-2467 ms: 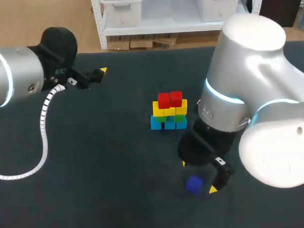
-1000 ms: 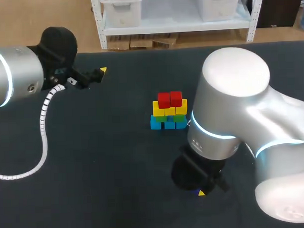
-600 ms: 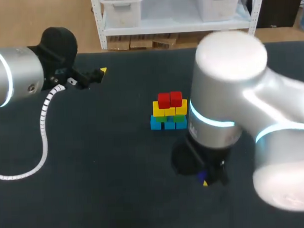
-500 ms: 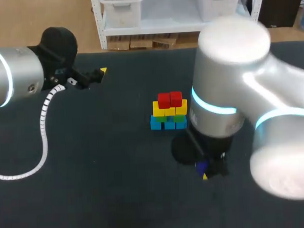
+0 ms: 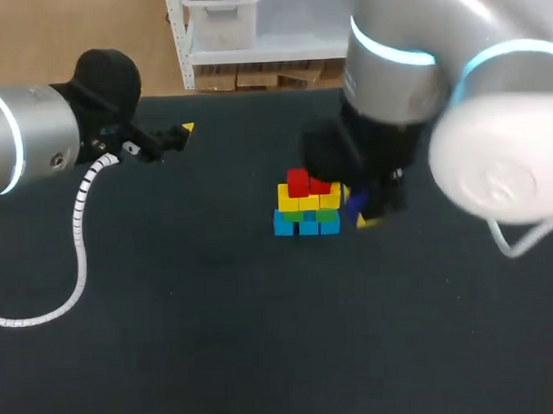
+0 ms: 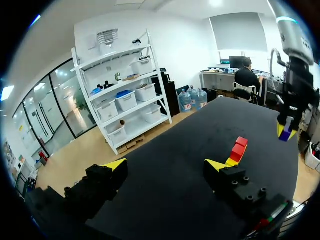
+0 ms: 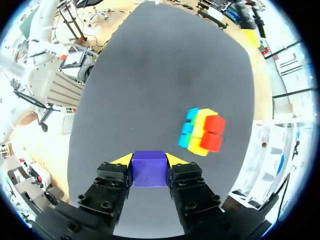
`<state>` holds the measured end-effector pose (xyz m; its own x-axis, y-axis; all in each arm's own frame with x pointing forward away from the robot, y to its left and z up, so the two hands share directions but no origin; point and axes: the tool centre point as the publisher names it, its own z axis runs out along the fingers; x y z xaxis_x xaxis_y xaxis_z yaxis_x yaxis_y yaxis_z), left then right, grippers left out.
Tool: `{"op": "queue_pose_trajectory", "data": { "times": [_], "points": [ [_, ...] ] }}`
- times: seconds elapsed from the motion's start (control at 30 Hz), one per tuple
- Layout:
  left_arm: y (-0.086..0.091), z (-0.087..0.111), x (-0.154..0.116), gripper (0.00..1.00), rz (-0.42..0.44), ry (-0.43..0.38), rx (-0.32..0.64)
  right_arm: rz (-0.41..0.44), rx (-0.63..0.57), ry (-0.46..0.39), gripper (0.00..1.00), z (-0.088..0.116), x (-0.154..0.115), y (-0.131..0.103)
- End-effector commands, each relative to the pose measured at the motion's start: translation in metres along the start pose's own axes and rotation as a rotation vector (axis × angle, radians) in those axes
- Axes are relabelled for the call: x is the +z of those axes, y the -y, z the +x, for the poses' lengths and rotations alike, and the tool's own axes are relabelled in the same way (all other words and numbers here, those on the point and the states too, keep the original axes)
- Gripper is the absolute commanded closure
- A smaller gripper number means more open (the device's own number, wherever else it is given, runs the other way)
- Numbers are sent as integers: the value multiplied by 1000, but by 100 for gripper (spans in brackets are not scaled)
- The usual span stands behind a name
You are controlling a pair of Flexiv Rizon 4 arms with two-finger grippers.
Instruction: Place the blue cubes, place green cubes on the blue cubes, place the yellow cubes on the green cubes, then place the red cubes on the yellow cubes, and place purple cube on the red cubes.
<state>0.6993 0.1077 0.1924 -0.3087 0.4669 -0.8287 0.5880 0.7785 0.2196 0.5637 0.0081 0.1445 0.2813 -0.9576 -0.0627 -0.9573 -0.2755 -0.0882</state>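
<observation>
The right pincer (image 7: pixel 149 160) is clenched on the purple cube (image 7: pixel 149 169), one yellow tip pressed to each side of it, so the cube sits squarely between the fingers. From above, the right arm (image 5: pixel 417 57) comes in over the far side of the surface (image 5: pixel 172 338) and hangs the cube just beside the stack, on its right, apart from it and not resting on it. The stack stands near the middle of the surface: blue cubes (image 5: pixel 300 226) at the bottom, green cubes (image 5: pixel 327 215) on them, yellow cubes (image 5: pixel 308 200) above those, and red cubes (image 5: pixel 301 182) on top, partly hidden behind the right arm's wrist. Looking out along the right fingers, the stack lies ahead of the pincer and is seen from over its top, the red cubes nearest the eye and the colours stepping down to blue. The left pincer (image 6: pixel 165 165) is released, its fingers spread wide with nothing between them. The left arm (image 5: pixel 29 134) keeps to the left part of the surface, well apart from the stack, which shows ahead of its fingers, with the right pincer and purple cube beyond.
</observation>
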Motion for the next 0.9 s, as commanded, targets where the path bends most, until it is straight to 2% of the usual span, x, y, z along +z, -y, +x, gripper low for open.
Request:
{"op": "queue_pose_trajectory", "data": {
  "times": [0.03, 0.27, 0.4, 0.6, 0.7, 0.9],
  "points": [
    [-1, 0, 1, 0, 5, 1, 0, -103, 5, -9, 100, -13, -6, 31],
    [-1, 0, 1, 0, 5, 1, 0, -137, 70, -30, 100, -31, -4, 70],
    [-1, 0, 1, 0, 5, 1, 0, -155, 123, -44, 100, -33, 0, 88],
    [-1, 0, 1, 0, 5, 1, 0, -202, 221, -33, 100, -25, 4, 109],
    [-1, 0, 1, 0, 5, 1, 0, -253, 269, 12, 100, -20, 7, 117],
    [-1, 0, 1, 0, 5, 1, 0, -264, 319, 37, 100, -12, 15, 124]
  ]
}}
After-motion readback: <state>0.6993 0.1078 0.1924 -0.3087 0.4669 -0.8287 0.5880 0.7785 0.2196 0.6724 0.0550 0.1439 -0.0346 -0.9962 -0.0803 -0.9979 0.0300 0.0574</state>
